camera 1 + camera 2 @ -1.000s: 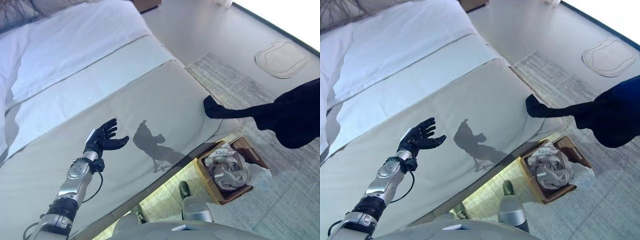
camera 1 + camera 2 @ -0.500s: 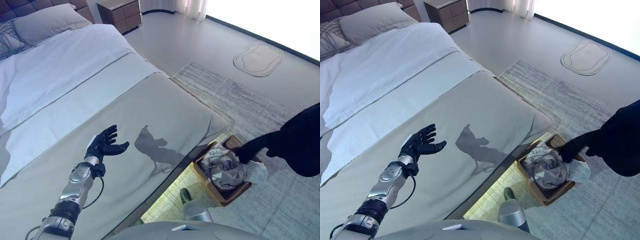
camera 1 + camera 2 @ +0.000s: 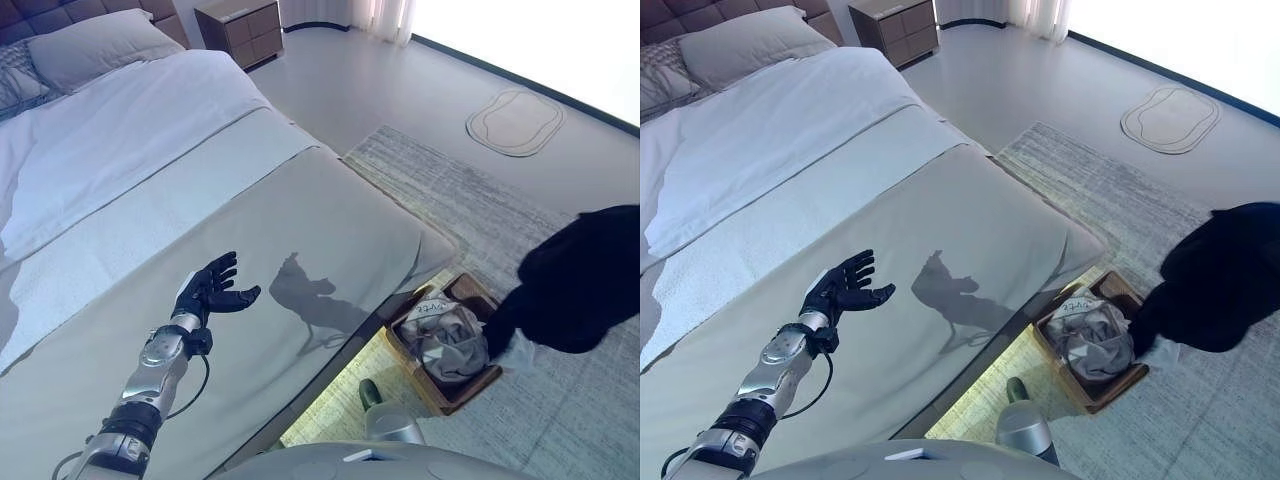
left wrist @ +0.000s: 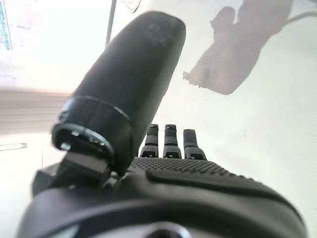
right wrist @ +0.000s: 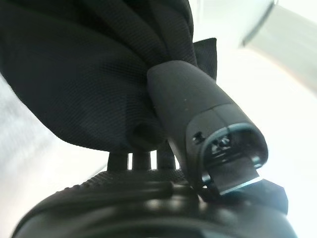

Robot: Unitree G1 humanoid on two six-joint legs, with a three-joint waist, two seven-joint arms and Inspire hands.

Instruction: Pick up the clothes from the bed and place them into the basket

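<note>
The bed (image 3: 300, 200) fills most of the head views, with a white sheet on its far part and a grey-beige cover on the near part. Two pillows (image 3: 90, 45) lie at its head, and a wooden nightstand (image 3: 240, 25) stands beside them. On the floor next to the bed there is a grey rug (image 3: 480, 200), and farther away lies a small pale mat (image 3: 515, 120).

A black garment (image 3: 575, 280) hangs in the air at the right side of the scene, over the rug and just beside the basket (image 3: 445, 395). Its lower end reaches down to the basket's right edge. The right wrist view shows that the right robot hand (image 5: 198, 114) grasps this black cloth: the thumb presses against the bunched fabric, and the fingers go behind it. In the head views this hand is out of the picture, beyond the right edge.

The basket is brown and stands on the floor close to the corner of the bed. Grey and white clothes (image 3: 450, 335) already lie inside it, piled up to the rim.

The left robot hand (image 3: 212, 290) is above the grey-beige cover, with the palm facing right and the fingers spread and straight; it is released and holds nothing.
</note>
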